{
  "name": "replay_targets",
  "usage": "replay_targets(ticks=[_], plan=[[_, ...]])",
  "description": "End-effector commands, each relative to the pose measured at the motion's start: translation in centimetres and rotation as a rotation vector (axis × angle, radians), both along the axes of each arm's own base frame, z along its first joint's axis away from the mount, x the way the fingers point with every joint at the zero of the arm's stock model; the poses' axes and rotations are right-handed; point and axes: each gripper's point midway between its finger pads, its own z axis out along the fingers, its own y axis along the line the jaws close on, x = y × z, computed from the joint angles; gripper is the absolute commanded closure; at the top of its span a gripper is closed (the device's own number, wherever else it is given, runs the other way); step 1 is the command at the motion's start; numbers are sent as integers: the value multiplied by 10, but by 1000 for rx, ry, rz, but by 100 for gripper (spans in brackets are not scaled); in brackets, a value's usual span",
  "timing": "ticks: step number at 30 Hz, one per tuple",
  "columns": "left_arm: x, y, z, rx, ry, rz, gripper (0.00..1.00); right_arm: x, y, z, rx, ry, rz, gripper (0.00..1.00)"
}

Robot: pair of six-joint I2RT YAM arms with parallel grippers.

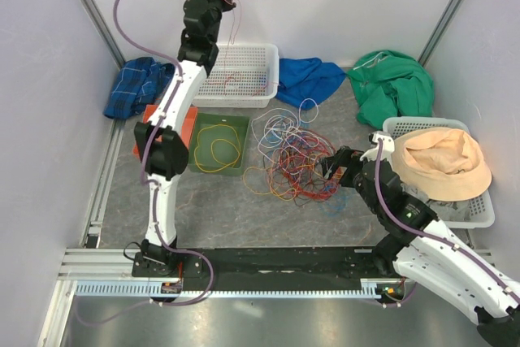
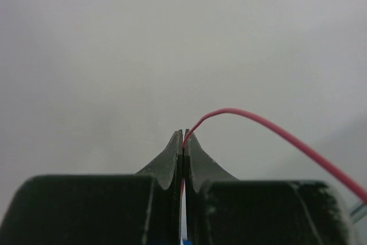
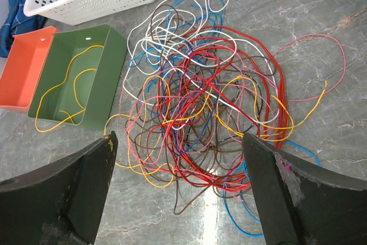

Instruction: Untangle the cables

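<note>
While the left jaws pinch a red cable (image 2: 229, 110), the right jaws gape above the cable tangle (image 3: 200, 113)

place: robotics lab test cell | cues: white panel walls (image 1: 366, 6); aluminium frame rails (image 1: 89, 262); marbled tabletop (image 1: 219, 217)

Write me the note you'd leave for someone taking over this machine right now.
Left gripper: shut on a red cable, raised high near the white basket.
Right gripper: open, hovering low over the tangle on the table.
Done: one yellow cable lies in the green bin; some red wire shows in the white basket.
Left: nearly everything. Most cables, in many colours, sit knotted in one pile.
</note>
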Motion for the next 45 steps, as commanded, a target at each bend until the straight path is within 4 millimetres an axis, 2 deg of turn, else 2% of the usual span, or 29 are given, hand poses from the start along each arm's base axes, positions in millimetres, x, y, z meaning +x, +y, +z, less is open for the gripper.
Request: replay_targets(ticks=[1,4,6,7,8,9,10,11,12,13,15,16,19,20,21,22,23,26,27,29,31,32,33,35,36,39,42,44,45], plan=[[18,15,5,44,-105,106,98,7,0,5,2,-46,-12,2],[35,21,-27,62,-57,147,98,10,4,-10,-16,-20,-13,2],[47,22,-59,78,1,153,98,12,8,-17,-17,-6,-1,2],[50,21,-68,84,22,143,88,13,10,-23,-28,10,3,2],[54,21,-85,88,67,148,74,13,11,-26,-32,18,7,2],[54,23,-90,76,85,160,43,14,13,-26,-32,20,10,2],[53,26,-89,53,90,163,31,15,14,-30,-39,34,16,2],[53,26,-99,53,115,165,2,15,15,-30,-40,36,20,2],[50,27,-96,40,116,168,0,15,16,-30,-40,36,21,2],[42,31,-78,5,97,175,0,15,16,-29,-39,33,21,2],[33,32,-72,-5,98,180,0,15,17,-28,-32,31,20,2],[21,38,-51,-15,78,199,0,15,16,-27,-30,27,19,2],[4,39,-49,30,129,234,0,14,16,-27,-14,25,20,2],[-5,35,-38,47,132,241,0,13,16,-27,-12,25,18,2],[-7,37,-41,100,155,272,0,13,16,-27,-12,28,20,2],[-7,36,-60,160,235,272,0,12,17,-26,-4,32,20,2],[-3,34,-64,196,261,270,0,11,18,-26,-1,37,28,2],[-1,37,-110,337,422,272,0,5,21,-21,32,40,52,2],[-5,40,-115,355,441,269,0,3,23,-20,42,42,63,2],[-12,50,-144,374,556,268,0,0,21,-18,59,44,62,2],[-13,45,-166,301,640,188,0,-3,20,-16,72,38,62,2],[-16,54,-175,268,691,165,0,-4,19,-17,75,42,61,2],[-18,43,-180,192,720,77,0,-5,19,-16,81,39,61,2],[-21,49,-184,114,762,11,0,-5,19,-12,89,33,63,2],[-24,39,-184,49,780,-57,0,-5,19,-13,89,36,63,2],[-28,31,-183,-52,812,-177,0,-3,21,-9,92,33,62,2],[-29,22,-186,-77,827,-244,0,3,25,-5,91,24,59,2],[-30,20,-188,-89,837,-254,0,13,28,11,108,-18,48,2],[-31,19,-190,-102,846,-256,0,18,32,10,96,-17,47,2]])
